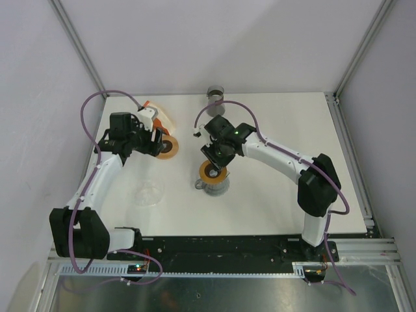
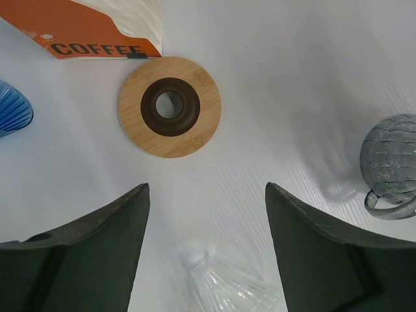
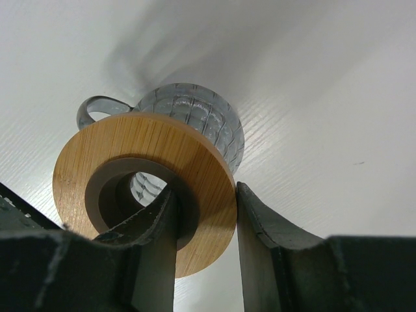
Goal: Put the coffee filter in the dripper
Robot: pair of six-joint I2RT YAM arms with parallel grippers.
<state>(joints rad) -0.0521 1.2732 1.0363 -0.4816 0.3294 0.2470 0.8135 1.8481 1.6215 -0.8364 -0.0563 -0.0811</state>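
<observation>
Clamping wooden ring (image 3: 130, 140), right gripper (image 3: 205, 209) over glass cup

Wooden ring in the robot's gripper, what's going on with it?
The right gripper is shut on one wooden ring, holding it at the top of a grey ribbed glass cup. The left gripper is open above a second wooden ring that lies flat on the table, next to the orange coffee filter packet. Neither gripper holds a filter.
</observation>
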